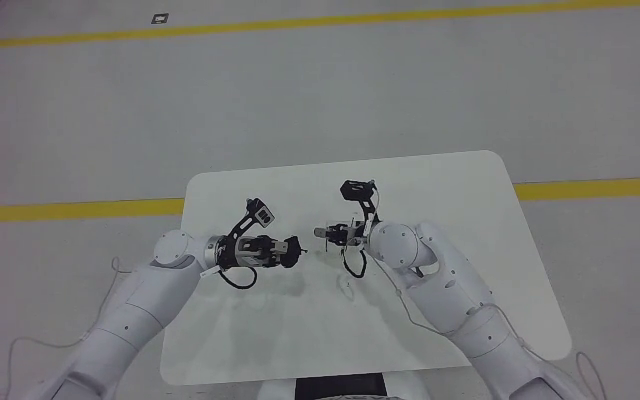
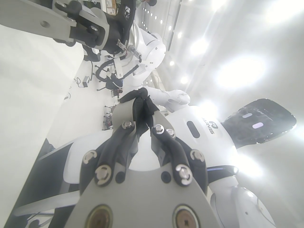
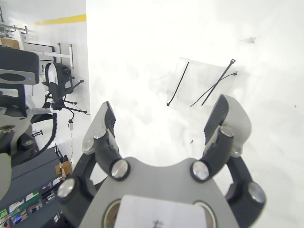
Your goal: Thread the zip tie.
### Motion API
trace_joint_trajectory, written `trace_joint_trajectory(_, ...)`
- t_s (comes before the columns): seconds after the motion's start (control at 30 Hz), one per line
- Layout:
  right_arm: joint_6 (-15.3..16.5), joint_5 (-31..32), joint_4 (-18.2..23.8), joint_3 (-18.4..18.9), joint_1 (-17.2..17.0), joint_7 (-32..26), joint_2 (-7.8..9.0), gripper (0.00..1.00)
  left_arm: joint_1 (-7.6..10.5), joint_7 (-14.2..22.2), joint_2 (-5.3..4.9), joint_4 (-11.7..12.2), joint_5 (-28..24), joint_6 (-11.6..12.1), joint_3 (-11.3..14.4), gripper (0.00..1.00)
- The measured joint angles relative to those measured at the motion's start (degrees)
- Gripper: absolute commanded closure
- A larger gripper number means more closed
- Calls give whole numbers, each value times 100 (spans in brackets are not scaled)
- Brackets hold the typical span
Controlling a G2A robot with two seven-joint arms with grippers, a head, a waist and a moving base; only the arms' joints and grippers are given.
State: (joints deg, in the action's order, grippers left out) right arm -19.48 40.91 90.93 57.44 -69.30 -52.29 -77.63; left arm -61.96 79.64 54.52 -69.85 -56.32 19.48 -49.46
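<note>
Apart from JARVIS on the white robot's chest, no lettering or number here is clear enough for you to read. A white label [image 3: 163, 211] sits on the base of the right end effector [image 3: 164, 102], above the desk [image 3: 154, 36]. Its faint dark mark is too blurred to make out. On the floor [image 1: 400, 90], well beyond the desk's far edge, lies a small dark square marker [image 1: 160, 18], just beside a yellow line [image 1: 300, 22]. Its face is too small to read.

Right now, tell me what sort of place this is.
Probably a robotics lab or workshop: a white work table on a grey floor with yellow line markings, and zip ties laid out.
</note>
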Motion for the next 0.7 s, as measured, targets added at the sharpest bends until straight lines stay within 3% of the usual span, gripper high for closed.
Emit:
trace_joint_trajectory(0.33,-1,315,-117,46,49,-234,-90,0,0,0,0,0,0,0,0,100)
trace_joint_trajectory(0.53,0,791,-230,173,154,-914,-321,0,0,0,0,0,0,0,0,100)
trace_joint_trajectory(0.7,0,1166,-408,332,262,-1473,-612,0,0,0,0,0,0,0,0,100)
